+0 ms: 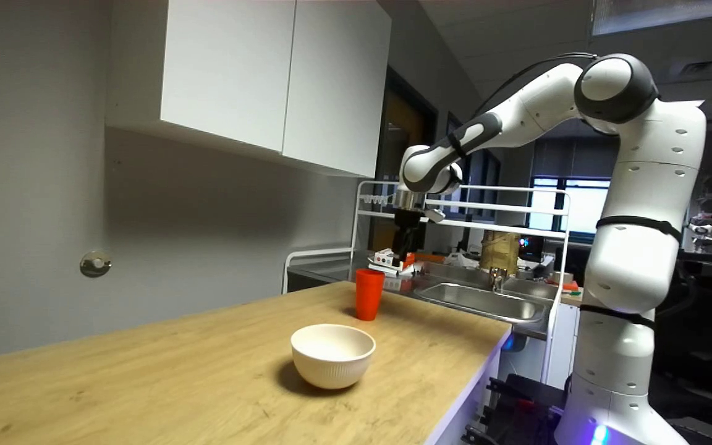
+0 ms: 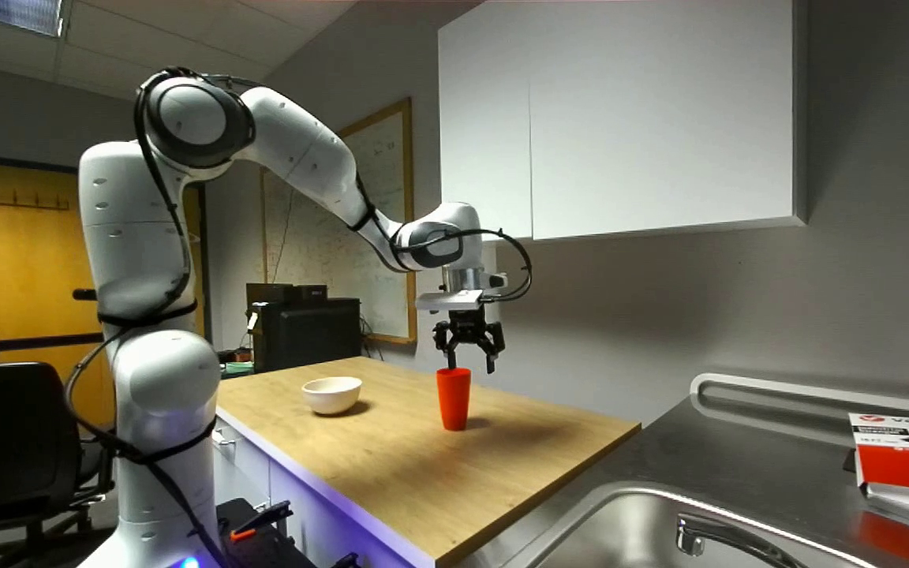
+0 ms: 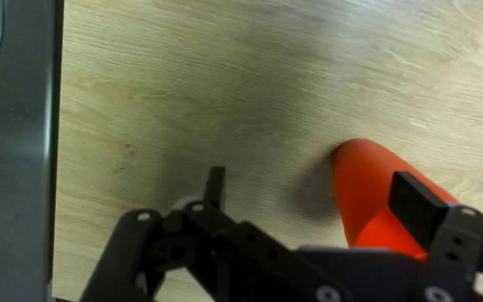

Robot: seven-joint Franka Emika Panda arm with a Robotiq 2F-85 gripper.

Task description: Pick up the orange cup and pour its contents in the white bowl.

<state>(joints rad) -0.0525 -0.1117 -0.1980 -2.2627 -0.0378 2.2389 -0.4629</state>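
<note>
The gripper (image 2: 471,363) points down, jaws apart; in the wrist view the one at right overlaps the orange cup (image 3: 361,184); whether inside or above its mouth, I cannot tell. The cup stands just below the centre of both exterior views, long axis upright, wider mouth up, narrower base on the wooden counter (image 1: 146,383). In the wrist view that axis slants at lower right, base toward upper left. The white bowl (image 1: 333,372) sits opening up at lower centre of an exterior view, apart from the cup.
</note>
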